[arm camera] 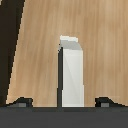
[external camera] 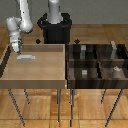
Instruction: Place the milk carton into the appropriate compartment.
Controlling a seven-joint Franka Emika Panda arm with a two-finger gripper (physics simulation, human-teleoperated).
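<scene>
Milk carton (external camera: 25, 58) lying in the light tray, arm hanging above it.

From where I stand, the carton is flat on its side on the floor of the pale wooden tray (external camera: 50, 79), on the exterior view's left, close to the far wall and well apart from the dark-walled tray of cells (external camera: 89, 63) on the exterior view's right. Small grey shapes (external camera: 84, 73) sit among those cells. The hand (external camera: 17, 50) hangs just above the carton's end, not touching it as far as I can see. In the wrist view the carton (arm camera: 72, 75) lies between the two dark fingertips (arm camera: 20, 103), which are set wide and hold nothing.
</scene>
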